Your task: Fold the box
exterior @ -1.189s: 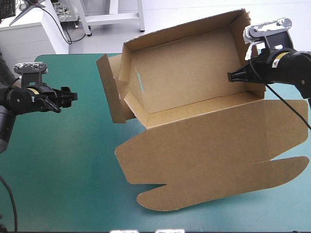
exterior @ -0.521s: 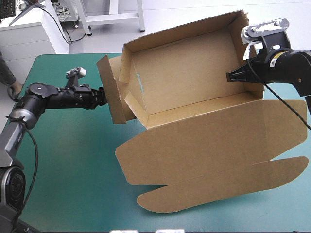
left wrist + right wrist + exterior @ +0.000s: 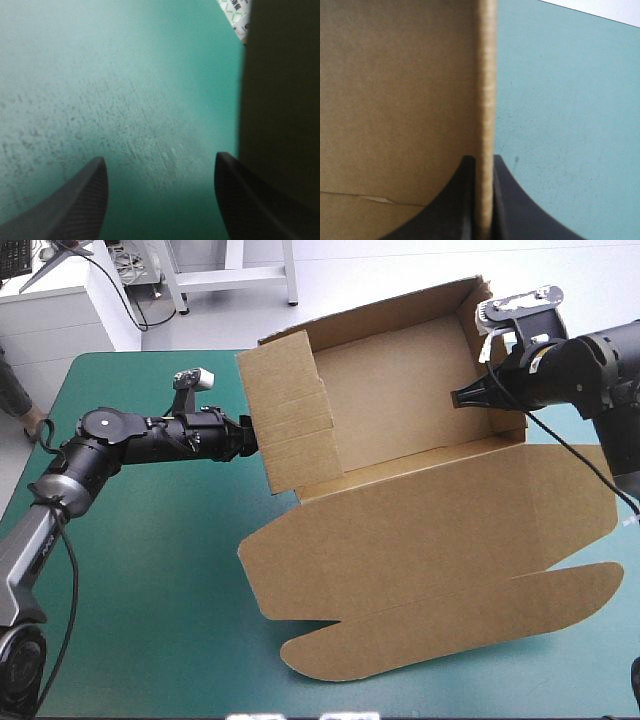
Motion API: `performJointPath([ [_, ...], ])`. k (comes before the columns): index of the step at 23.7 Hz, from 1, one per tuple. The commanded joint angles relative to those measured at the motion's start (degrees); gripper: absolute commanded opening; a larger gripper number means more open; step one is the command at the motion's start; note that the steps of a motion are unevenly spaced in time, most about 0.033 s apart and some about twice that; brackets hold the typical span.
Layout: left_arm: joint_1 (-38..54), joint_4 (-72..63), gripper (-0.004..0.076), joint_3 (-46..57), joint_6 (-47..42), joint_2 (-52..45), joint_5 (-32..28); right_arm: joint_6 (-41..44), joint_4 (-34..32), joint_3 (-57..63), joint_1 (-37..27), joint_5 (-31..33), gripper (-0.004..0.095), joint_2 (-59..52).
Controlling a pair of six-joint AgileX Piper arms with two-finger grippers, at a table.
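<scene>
Our left arm stretches low across the teal-green counter (image 3: pixel 150 570), left hand (image 3: pixel 247 436) at the raised left end flap of the brown box (image 3: pixel 400 530), which sits mid-counter as a tray, lid flat toward us. That hand is released, fingers (image 3: pixel 82 200) wide apart. Our right hand (image 3: pixel 462 398) grasps the right end wall, clenched on the board.

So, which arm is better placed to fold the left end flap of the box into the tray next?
Left. The left gripper is open and up against that raised flap of the box. The right gripper is shut on the opposite wall, so it seems busy.
</scene>
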Motion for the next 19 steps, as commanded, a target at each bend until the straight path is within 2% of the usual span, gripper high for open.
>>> performJointPath([
  [1,-0.3,-7.3,0.0442,-1.4,2.2,-4.8,1.0,0.0,0.1,-1.4,-0.2,0.1,-0.0019,-1.0],
  [10,-0.3,-20.0,0.0442,-1.4,6.2,-6.2,8.5,-0.1,0.3,-1.4,-0.2,-0.3,-0.0019,0.7],
  [19,-0.3,-26.1,0.0442,-1.4,9.2,-7.5,10.1,-0.1,0.3,-1.4,-0.2,-0.7,-0.0019,1.1],
])
